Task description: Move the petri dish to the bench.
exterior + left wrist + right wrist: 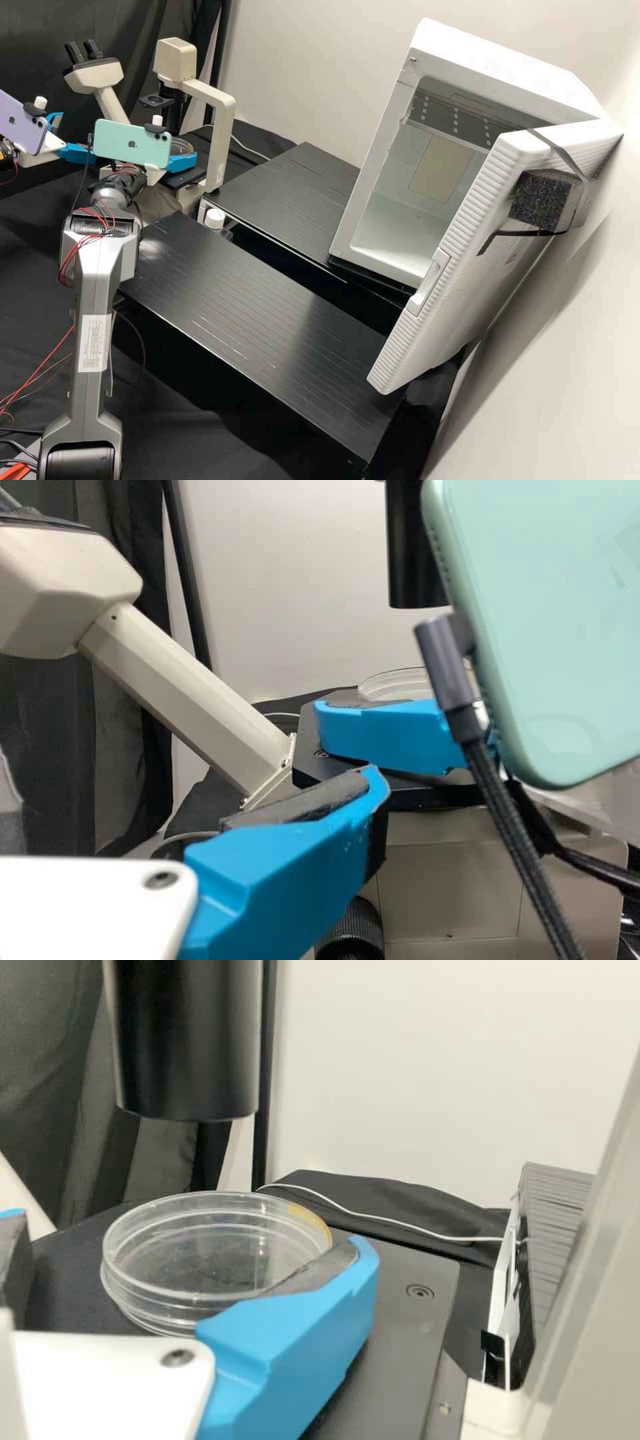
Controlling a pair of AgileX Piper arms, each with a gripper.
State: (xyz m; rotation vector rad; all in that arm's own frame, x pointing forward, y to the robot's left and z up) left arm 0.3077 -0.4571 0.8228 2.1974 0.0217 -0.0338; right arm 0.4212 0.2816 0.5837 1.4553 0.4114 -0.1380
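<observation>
High view, upper left: my right gripper (181,159) is at the microscope (220,127); my left gripper (77,135) lies nearer the frame's left edge, its jaws parted. Right wrist view, left of centre: the clear petri dish (205,1250) rests on the dark stage (400,1330) between my right gripper's open jaws, with a gap on one side. High view, right: white cabinet (493,73), door (460,227) open.

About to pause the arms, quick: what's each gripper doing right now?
Left gripper: open, holding nothing.
Right gripper: open, its fingers to either side of the petri dish but not clamped on it.
</observation>
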